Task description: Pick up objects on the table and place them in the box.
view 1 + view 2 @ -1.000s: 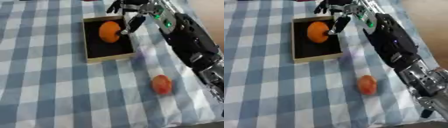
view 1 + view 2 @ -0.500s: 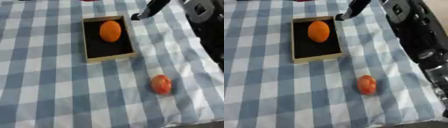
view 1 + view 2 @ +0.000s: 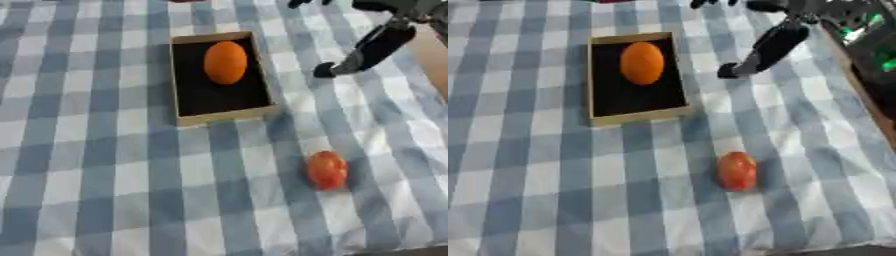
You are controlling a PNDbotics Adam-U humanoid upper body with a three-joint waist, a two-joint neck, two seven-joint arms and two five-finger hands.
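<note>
Box (image 3: 219, 116) | orange inside | right hand (image 3: 767, 47) raised beside, fingers extended

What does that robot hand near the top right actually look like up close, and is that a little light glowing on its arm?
The right hand is black, with slim, rounded fingers ending in blunt tips. Behind it the arm is bulkier, dark with greyish metal parts, and it carries small glowing green lights. No cables or printed markings can be made out. The left hand does not show in either view.
</note>
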